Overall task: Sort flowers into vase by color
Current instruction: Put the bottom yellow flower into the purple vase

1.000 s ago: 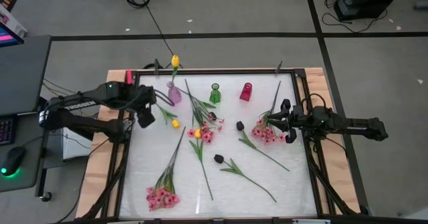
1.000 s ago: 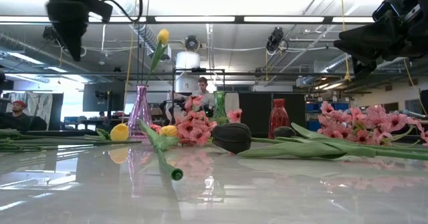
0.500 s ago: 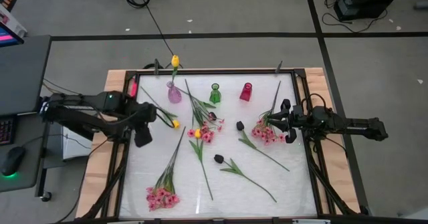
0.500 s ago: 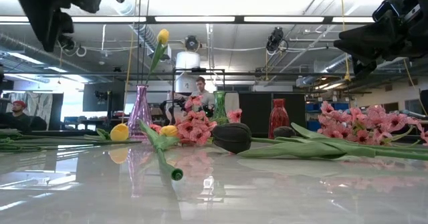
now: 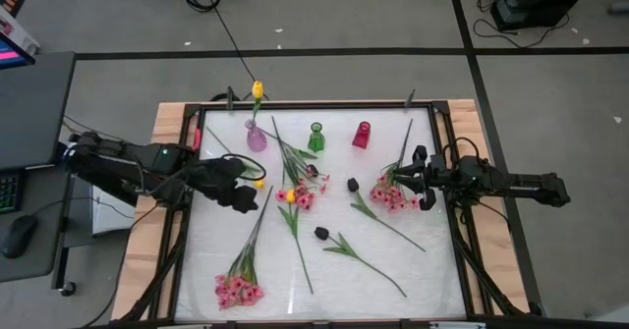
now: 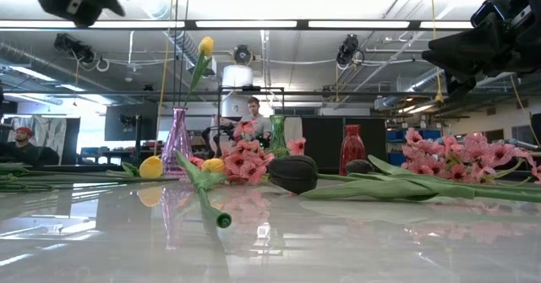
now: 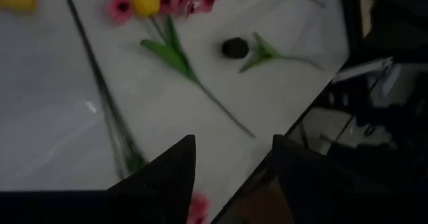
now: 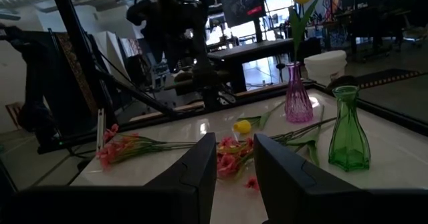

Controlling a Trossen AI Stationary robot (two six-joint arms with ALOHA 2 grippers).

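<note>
A purple vase (image 5: 256,136) at the far left holds one yellow tulip (image 5: 257,89). A green vase (image 5: 315,137) and a red vase (image 5: 362,135) stand beside it. Flat on the table lie two yellow tulips (image 5: 257,183) (image 5: 290,196), pink sprays (image 5: 238,288) (image 5: 390,193) and dark tulips (image 5: 321,233) (image 5: 352,184). My left gripper (image 5: 244,196) (image 7: 234,140) hangs open and slanting down above the table, just left of the nearer yellow tulip, with nothing between its fingers. My right gripper (image 5: 413,180) (image 8: 234,144) rests level at the right edge, open and holding nothing.
A dark frame (image 5: 442,108) edges the white table. Flower stems cross the table's middle; its near right part holds a dark tulip. In the low view, people sit in the room beyond the far edge.
My left gripper has swung away from the purple vase toward the table's near edge and then a little right, over the loose yellow tulip. It has rolled about its own axis and stayed open. My right arm has kept still.
</note>
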